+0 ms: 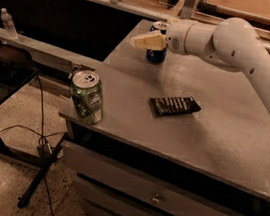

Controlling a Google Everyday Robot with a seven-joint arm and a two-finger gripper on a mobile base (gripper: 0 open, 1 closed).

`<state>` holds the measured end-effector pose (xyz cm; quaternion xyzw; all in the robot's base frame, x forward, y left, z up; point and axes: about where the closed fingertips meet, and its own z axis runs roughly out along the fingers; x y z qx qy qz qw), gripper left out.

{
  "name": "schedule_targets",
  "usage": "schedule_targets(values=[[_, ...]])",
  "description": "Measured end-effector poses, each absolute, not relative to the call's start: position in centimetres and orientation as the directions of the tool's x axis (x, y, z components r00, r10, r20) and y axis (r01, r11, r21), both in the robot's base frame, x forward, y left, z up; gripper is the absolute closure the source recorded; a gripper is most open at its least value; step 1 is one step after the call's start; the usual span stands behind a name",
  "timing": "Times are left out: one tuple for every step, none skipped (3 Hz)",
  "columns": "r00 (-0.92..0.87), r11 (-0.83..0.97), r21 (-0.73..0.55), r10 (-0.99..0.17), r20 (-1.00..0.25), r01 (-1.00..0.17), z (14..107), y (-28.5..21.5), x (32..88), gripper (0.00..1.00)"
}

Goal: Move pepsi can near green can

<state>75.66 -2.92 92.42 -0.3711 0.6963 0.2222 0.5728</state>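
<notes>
Camera view: gripper (148, 40) sits against the top of the upright pepsi can (156, 56) at the table's (216, 137) far edge; whether it grips cannot be told; the green can (87, 97) stands well apart, near-left corner

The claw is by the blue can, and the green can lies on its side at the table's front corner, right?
Not quite: the camera view shows the green can standing upright at that corner. The claw is by the blue can.
</notes>
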Motion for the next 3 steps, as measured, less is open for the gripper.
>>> schedule_targets(values=[[-0.093, 0.639, -0.102, -0.264, -0.96, -0.763, 92.4, -2.7, 75.9, 0.37], [-0.13, 0.654, -0.084, -0.272, -0.954, -0.751, 92.2, -2.9, 75.8, 0.6], [-0.15, 0.669, -0.054, -0.244, -0.958, -0.742, 92.8, -4.0, 75.7, 0.83]])
